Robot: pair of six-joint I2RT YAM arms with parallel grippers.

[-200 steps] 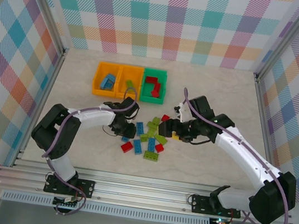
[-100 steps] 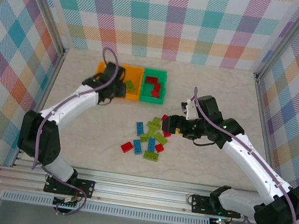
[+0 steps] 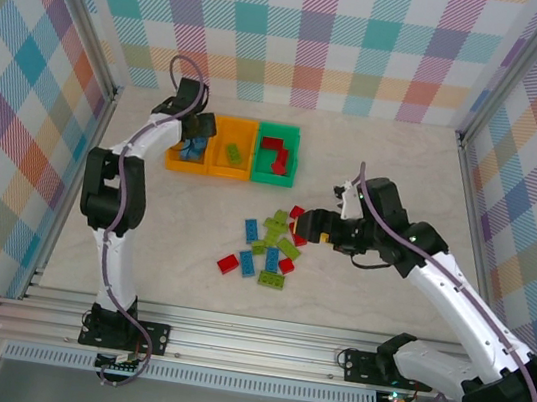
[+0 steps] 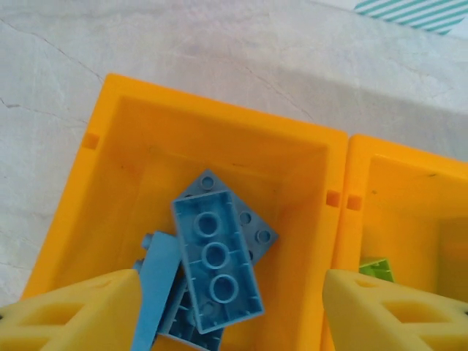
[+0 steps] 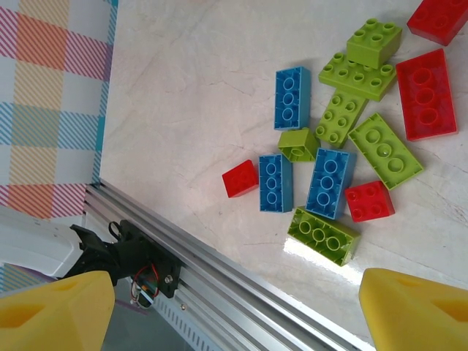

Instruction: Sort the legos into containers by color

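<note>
My left gripper [image 3: 197,136] hovers open over the left orange container [image 3: 172,151], which holds blue legos. In the left wrist view a blue brick [image 4: 216,256] lies underside up in that bin [image 4: 117,161], free between my yellow fingers [image 4: 73,314]. Another blue piece [image 4: 155,289] leans beside the left finger. The middle orange container [image 3: 236,124] holds a lime green brick [image 4: 376,268], and the green container [image 3: 281,129] holds red bricks [image 3: 276,152]. Loose red, blue and green legos [image 3: 267,246] lie mid-table. My right gripper [image 3: 305,229] stands open at the pile's right edge, holding nothing.
An aluminium rail [image 5: 219,248] runs along the table's near edge, close below the pile in the right wrist view. Checked walls close in the table on three sides. Bare tabletop [image 3: 404,171] lies right of the bins.
My left arm swung from the pile up to the bins, reached the left orange one and opened, leaving a blue brick inside. My right gripper drew back slightly to the right.
</note>
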